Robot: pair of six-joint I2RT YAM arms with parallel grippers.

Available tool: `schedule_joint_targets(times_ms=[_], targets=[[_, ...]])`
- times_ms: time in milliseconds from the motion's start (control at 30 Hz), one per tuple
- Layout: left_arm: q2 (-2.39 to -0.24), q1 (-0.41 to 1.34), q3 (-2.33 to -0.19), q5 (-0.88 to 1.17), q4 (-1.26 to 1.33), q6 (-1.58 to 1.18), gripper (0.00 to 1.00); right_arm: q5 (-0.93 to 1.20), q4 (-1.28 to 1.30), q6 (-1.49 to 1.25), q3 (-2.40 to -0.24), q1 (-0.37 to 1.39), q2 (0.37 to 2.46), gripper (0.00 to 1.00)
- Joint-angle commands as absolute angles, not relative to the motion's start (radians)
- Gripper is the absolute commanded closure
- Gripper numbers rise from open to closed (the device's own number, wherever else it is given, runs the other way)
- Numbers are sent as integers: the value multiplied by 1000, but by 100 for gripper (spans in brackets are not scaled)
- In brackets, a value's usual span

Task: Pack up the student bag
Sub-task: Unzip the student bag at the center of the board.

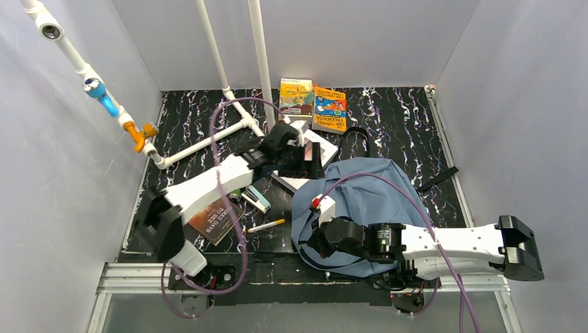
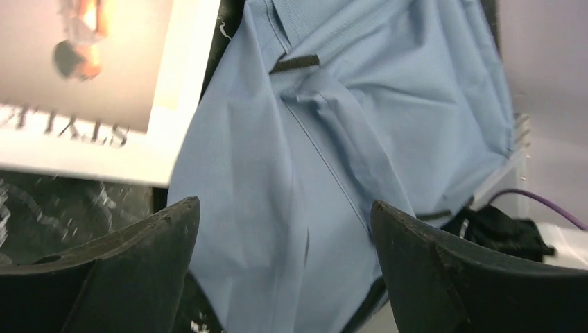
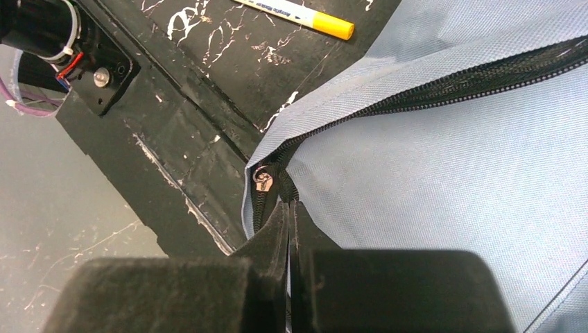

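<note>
Slate-blue backpack (image 1: 374,191) lies limp on the bench (image 1: 405,118), near edge by the right arm. Soft, light, floppy: grab it by the zipper (image 3: 444,87) edge. Left pincer (image 2: 284,208) spread over it; right pincer (image 3: 288,208) pressed together at the zipper end, hold unclear.

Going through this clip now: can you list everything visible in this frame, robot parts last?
student bag: one, slate blue, centre-right of the table, zipper partly open
picture books: two, bright multicoloured, side by side at the far edge
white book: one, white-bordered cover, beside the bag's far-left edge
dark book: one, brown, near left
marker: one, white with yellow cap, left of the bag
small item: one, teal and white, perhaps a stapler, beside the dark book
pipe frame: one, white, far left
table: one, black with white marbling
left end effector: open, over the bag's edge
right end effector: shut at the bag's zipper slider
</note>
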State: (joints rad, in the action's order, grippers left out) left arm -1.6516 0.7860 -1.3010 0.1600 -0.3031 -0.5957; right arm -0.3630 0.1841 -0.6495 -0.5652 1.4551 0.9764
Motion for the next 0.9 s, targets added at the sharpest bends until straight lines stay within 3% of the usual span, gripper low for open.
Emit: schedule_joint_targets(times_ms=[0, 200, 300, 433, 500, 600, 667, 733, 767, 867], targets=[[-1351, 780, -1174, 94, -427, -600, 7, -394, 135, -604, -615, 1451, 982, 99], [-1121, 796, -871, 179, -362, -752, 15, -355, 133, -592, -639, 1448, 997, 99], [-1120, 851, -775, 206, -238, -824, 15, -342, 119, -587, -640, 1448, 999, 99], [-1207, 927, -799, 177, -210, -812, 14, -322, 133, -578, -645, 1448, 1015, 99], [-1245, 936, -802, 170, -211, -812, 18, -317, 145, -575, -649, 1448, 1010, 99], [-1286, 938, -811, 137, -260, -799, 39, -319, 162, -561, -658, 1448, 1000, 99], [-1298, 938, -827, 88, -309, -777, 59, -313, 178, -541, -676, 1448, 1007, 99], [-1304, 934, -861, 4, -372, -732, 89, -296, 199, -521, -708, 1448, 1031, 99], [-1306, 922, -887, -45, -419, -709, 98, -283, 210, -505, -730, 1448, 1047, 99], [-1280, 875, -954, -149, -514, -623, 100, -233, 225, -476, -770, 1448, 1086, 99]])
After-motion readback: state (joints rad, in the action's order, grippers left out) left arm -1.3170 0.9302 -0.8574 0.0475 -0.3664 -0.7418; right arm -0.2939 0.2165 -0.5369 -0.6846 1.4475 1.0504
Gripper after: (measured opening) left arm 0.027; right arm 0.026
